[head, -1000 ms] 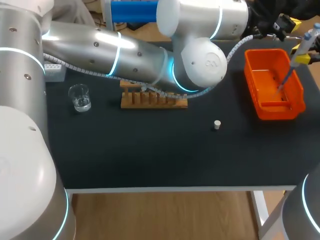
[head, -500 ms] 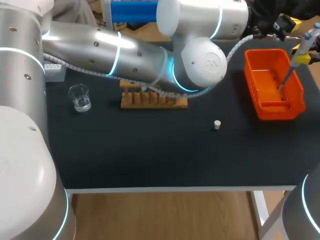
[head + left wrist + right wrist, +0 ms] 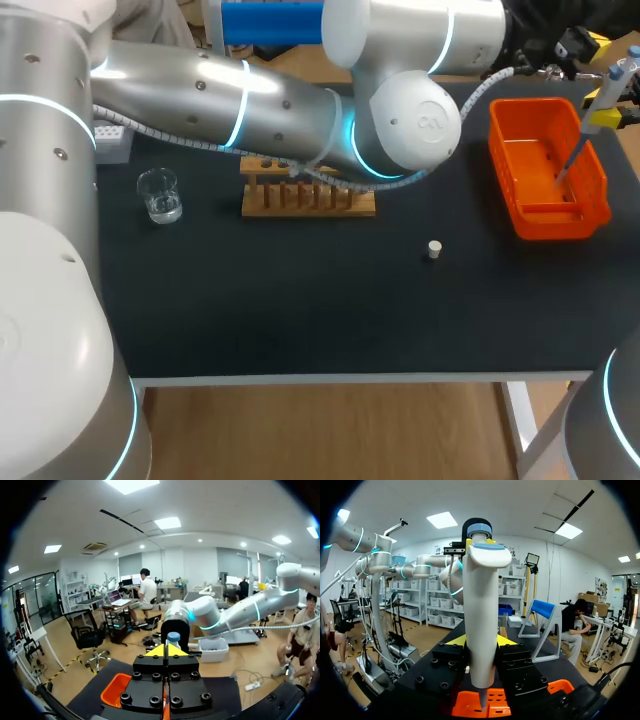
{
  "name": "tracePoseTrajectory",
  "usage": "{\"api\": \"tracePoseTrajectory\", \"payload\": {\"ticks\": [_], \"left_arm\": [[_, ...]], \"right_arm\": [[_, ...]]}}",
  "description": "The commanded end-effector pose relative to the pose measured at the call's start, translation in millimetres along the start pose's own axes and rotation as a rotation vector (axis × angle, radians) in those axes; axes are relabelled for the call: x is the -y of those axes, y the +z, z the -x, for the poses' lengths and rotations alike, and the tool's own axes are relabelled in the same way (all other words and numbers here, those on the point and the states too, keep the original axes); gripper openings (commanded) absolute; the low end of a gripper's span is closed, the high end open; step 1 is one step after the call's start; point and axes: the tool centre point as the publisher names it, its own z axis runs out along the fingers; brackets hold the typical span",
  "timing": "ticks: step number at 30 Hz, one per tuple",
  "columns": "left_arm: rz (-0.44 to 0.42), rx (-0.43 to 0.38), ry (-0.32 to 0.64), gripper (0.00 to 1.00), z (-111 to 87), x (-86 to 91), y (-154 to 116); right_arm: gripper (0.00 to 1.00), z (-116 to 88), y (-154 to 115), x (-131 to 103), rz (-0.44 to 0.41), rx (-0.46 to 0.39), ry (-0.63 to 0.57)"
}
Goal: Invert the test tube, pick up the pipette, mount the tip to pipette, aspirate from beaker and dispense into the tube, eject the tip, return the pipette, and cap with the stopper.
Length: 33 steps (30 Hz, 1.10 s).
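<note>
Presently, pipette (image 3: 601,110) end inside orange bin (image 3: 546,220)

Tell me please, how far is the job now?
Done: the pipette is picked up, shut in the right hand. In hand: it hangs over the orange bin, so tip ejection seems current. Left: returning the pipette and capping; the stopper lies loose on the table.

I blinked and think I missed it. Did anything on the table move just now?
Only the left arm moved. Its big elbow swung a little to the right and farther back. Nothing was grabbed or let go. The right gripper holds the pipette over the orange bin as before. The beaker, wooden rack and stopper stayed put.
</note>
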Motion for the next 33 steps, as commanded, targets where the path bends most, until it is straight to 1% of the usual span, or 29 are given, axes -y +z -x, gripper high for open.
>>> {"api": "tracePoseTrajectory", "payload": {"ticks": [1,12,24,33], "left_arm": [[0.002,0.005,-0.002,0.0,-1.1,1.3,7],[-0.009,-0.02,-0.01,0.0,-4.0,-2.6,19],[-0.013,-0.044,-0.033,0.0,-11.0,-11.4,25],[-0.015,-0.054,-0.038,0.0,-10.8,-16.0,28]], "right_arm": [[0.0,-1,0,-2,-0.005,-0.001,0.001],[0.0,-1,0,-2,-0.005,-0.001,0.001],[0.0,-1,0,-2,-0.005,-0.001,0.001],[0.0,-1,0,-2,-0.005,-0.001,0.001]]}}
